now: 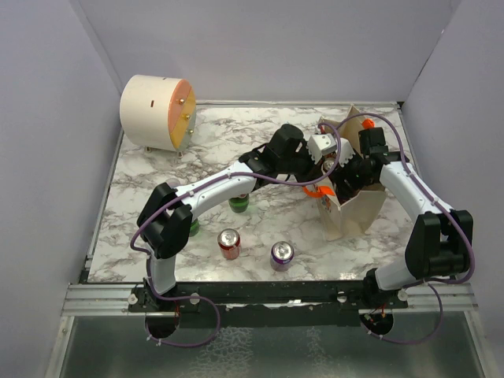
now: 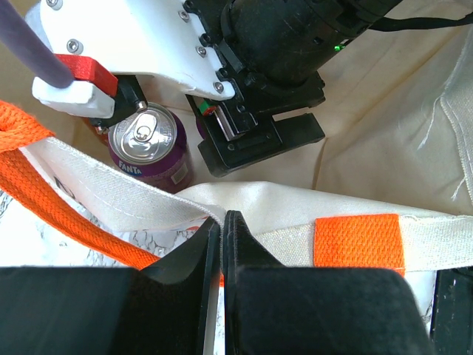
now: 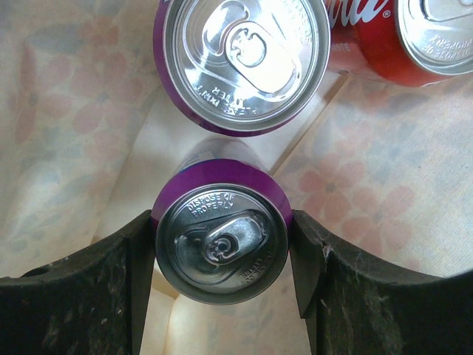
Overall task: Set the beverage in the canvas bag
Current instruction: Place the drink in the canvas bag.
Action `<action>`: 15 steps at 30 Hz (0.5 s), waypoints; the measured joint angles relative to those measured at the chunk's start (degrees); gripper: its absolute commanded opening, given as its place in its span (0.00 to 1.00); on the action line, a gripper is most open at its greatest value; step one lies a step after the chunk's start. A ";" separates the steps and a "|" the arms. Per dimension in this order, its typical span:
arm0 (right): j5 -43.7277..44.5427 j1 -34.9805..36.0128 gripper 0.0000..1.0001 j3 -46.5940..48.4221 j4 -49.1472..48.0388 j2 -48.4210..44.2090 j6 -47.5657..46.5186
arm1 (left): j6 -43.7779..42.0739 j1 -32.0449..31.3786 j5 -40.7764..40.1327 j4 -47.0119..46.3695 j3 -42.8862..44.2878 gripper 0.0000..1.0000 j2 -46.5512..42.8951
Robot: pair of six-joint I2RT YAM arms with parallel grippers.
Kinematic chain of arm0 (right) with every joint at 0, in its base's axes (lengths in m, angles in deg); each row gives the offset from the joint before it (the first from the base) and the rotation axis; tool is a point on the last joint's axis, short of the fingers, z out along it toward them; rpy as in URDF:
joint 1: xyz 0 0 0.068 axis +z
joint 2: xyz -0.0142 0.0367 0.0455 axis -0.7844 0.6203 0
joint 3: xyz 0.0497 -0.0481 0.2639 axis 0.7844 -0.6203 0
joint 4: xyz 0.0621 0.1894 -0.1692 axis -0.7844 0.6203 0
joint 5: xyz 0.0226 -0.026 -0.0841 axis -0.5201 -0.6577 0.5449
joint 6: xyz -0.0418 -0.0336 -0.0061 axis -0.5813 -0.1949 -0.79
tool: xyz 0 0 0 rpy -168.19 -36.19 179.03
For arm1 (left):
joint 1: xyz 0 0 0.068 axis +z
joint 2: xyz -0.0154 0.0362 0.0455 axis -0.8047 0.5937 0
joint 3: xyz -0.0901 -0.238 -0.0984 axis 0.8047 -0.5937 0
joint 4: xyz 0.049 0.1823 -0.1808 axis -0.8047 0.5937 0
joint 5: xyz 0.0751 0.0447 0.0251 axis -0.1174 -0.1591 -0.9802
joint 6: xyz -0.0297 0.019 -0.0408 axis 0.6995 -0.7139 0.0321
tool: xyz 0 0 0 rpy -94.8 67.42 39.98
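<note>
Hiding purple can (image 3: 220, 251) and pincer tips from above: canvas bag (image 1: 358, 216), tabletop (image 1: 134, 177) 3 o'clock | right pincer (image 3: 222, 244) part-open, clamping that can inside | left pincer (image 2: 222, 223) closed, pinching bag rim (image 2: 288, 237).

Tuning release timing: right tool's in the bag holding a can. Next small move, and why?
Probably open the right tool to release its purple can: the can is inside the canvas bag, near a red can, and the left tool pinches the rim open.

The purple can (image 3: 222, 244) is upright inside the open, beige, orange-handled canvas bag (image 1: 358, 213).
</note>
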 measured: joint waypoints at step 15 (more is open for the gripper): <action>-0.28 0.00 0.81 0.24 -0.02 0.07 1.05 | -0.02 0.00 0.00 0.02 0.42 0.05 0.20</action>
